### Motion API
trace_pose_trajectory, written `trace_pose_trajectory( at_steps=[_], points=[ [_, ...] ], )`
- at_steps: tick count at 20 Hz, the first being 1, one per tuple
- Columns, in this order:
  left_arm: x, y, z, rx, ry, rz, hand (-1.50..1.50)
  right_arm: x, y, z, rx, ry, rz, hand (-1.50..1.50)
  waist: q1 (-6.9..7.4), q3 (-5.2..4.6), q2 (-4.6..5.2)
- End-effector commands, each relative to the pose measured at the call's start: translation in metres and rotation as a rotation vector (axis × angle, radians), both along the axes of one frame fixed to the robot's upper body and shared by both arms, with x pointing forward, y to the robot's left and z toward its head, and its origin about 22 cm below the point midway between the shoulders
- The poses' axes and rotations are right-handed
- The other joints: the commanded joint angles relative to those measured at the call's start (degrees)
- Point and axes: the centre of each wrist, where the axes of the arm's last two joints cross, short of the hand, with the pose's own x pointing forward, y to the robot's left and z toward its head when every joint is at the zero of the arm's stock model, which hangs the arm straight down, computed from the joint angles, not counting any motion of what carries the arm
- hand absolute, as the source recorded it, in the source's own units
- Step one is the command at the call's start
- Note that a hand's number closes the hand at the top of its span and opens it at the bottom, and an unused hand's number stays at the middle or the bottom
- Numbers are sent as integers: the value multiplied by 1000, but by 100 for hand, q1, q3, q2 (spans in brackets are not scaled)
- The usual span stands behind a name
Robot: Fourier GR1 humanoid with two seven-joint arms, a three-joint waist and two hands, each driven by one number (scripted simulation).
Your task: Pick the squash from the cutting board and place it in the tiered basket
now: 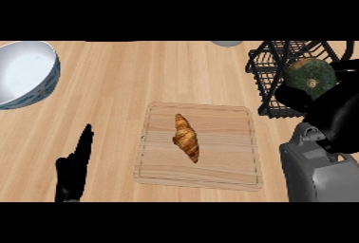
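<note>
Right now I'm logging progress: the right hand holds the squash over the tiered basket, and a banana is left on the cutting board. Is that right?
Not quite. The head view shows a croissant, not a banana, on the cutting board. The rest stands: the right hand holds the squash over the tiered basket.

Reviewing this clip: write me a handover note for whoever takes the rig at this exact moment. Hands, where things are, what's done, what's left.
Right hand: curled round the squash, holding it at the tiered basket, at the view's right edge.
Left hand: open, fingers up, resting at the lower left, holding nothing.
Cutting board: squash already off it; only a croissant lies there.
Done: pick and carry.
Left: I cannot tell whether the squash already rests inside the basket. Probably settle it in, open the hand and withdraw.
A bowl sits at the upper left, away from the work.
</note>
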Motion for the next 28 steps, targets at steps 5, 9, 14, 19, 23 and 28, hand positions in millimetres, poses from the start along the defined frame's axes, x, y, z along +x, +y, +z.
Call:
trace_pose_trajectory(
  at_steps=[5,9,14,19,23,28],
  points=[
    [7,-11,-4,-16,36,-33,0,-3,21,71,55,22,-282,150,142,-5,85],
    [8,-7,-2,-8,13,-14,0,9,9,96,80,37,-308,150,178,4,107],
    [3,-15,-7,2,24,-36,0,33,-2,108,105,71,-340,150,260,11,147],
    [-1,-11,-11,-26,42,-48,0,49,-32,105,143,88,-304,150,211,18,156],
    [1,-4,1,-29,24,-50,0,69,-49,113,141,141,-269,150,237,20,153],
    [3,-3,5,-9,33,-36,0,95,-64,85,164,178,-241,150,239,22,158]
  ],
)
